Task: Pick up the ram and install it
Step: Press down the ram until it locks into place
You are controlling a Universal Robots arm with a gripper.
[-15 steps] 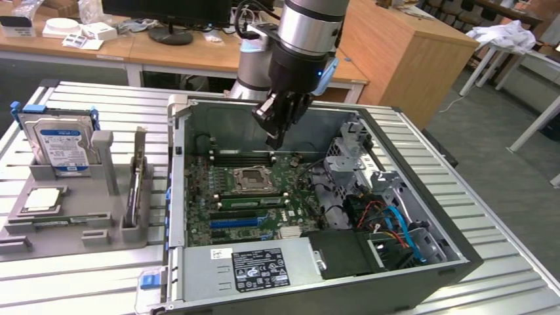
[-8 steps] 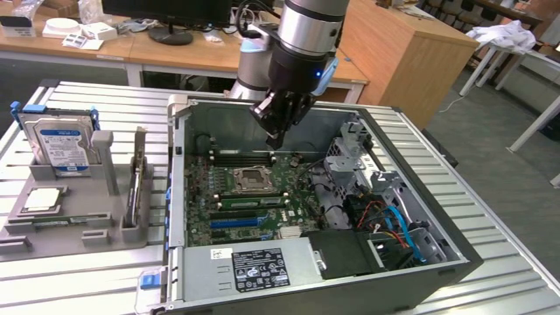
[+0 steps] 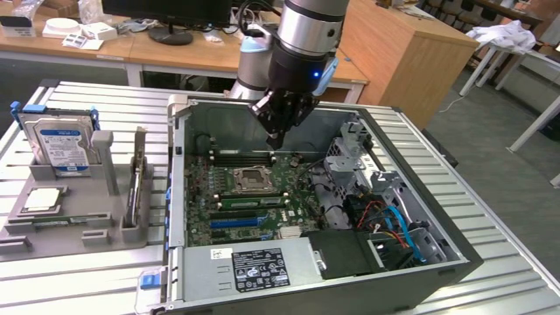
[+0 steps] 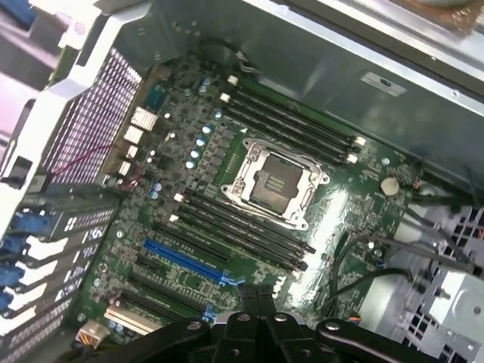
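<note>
We see the black tool (image 3: 275, 139) of the arm hanging inside the open grey metal computer case (image 3: 455, 256), above the green motherboard (image 3: 262, 220). Its two fingers (image 4: 249, 299) are pressed together and there is nothing between them. In the exterior view the tip of the tool is just above the row of black memory slots (image 3: 254, 157) on the far side of the square silver processor socket (image 3: 254, 177), and it does not touch them as far as we can tell. The ram (image 3: 249, 201), a long narrow green board with small dark chips, seems to sit in a slot just beside the socket on its near side, well apart from the tool. In the wrist view the socket (image 4: 274, 184) is open, with long black slots on both sides of it. To the exterior view's left of the case, on the ribbed metal table (image 3: 96, 275), a grey plastic holder (image 3: 88, 216) carries a blue-labelled hard drive (image 3: 61, 141) and a square silver chip (image 3: 42, 200).
</note>
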